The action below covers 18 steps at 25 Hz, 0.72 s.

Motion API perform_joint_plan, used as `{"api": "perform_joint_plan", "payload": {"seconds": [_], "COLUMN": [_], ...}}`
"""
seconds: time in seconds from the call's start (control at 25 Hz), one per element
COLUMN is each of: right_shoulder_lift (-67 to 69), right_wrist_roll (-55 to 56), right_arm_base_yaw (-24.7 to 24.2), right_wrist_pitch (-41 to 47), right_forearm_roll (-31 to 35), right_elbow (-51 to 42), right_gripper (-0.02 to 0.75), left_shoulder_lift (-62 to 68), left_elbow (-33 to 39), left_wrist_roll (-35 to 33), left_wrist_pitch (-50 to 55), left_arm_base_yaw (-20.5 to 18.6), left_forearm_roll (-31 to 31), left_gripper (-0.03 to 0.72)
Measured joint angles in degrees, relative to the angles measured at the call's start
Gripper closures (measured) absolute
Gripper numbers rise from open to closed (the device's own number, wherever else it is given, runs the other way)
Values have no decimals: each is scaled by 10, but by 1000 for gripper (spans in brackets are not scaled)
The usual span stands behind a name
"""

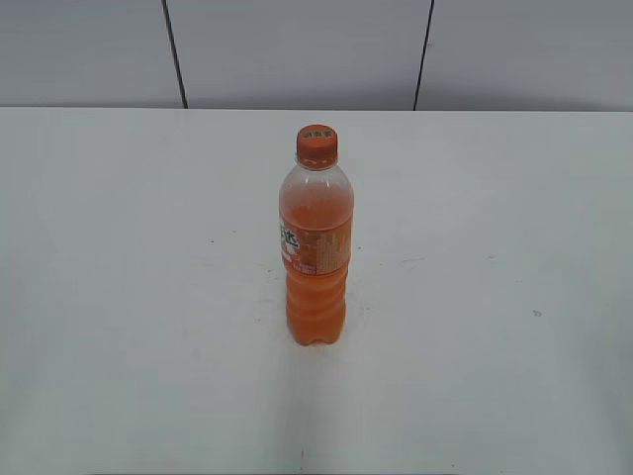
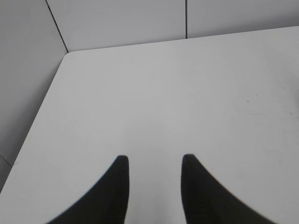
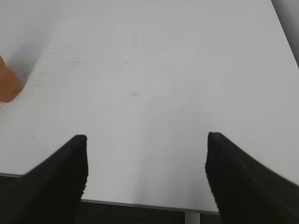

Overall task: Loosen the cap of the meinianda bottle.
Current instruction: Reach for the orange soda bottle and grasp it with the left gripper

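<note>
The meinianda bottle (image 1: 316, 259) stands upright near the middle of the white table, full of orange drink, with an orange label. Its orange cap (image 1: 316, 145) sits on top, with a faint grey mark on it. Neither gripper shows in the exterior view. In the left wrist view my left gripper (image 2: 155, 161) is open and empty over bare table; the bottle is out of that view. In the right wrist view my right gripper (image 3: 146, 140) is wide open and empty near the table's front edge. An orange bit of the bottle (image 3: 8, 84) shows at that view's left edge.
The white table (image 1: 495, 297) has a few small dark specks. A grey panelled wall (image 1: 297, 49) stands behind it. The table's far left corner (image 2: 70, 52) shows in the left wrist view, and its near edge (image 3: 140, 204) in the right wrist view.
</note>
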<state>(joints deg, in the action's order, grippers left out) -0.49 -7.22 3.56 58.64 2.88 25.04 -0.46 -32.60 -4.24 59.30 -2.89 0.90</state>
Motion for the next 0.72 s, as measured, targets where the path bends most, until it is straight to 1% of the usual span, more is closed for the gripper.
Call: {"api": "perform_joint_plan", "payload": {"seconds": [0.72], "right_shoulder_lift": [0], "right_wrist_roll": [0], "right_arm_base_yaw": [0], "right_wrist_pitch": [0], "right_forearm_roll": [0], "right_elbow": [0], "right_gripper": [150], "left_shoulder_lift": [0], "left_elbow": [0], "left_wrist_roll": [0], "left_wrist_pitch": [0], "left_arm_base_yaw": [0], "left_forearm_roll": [0], "left_gripper": [448]}}
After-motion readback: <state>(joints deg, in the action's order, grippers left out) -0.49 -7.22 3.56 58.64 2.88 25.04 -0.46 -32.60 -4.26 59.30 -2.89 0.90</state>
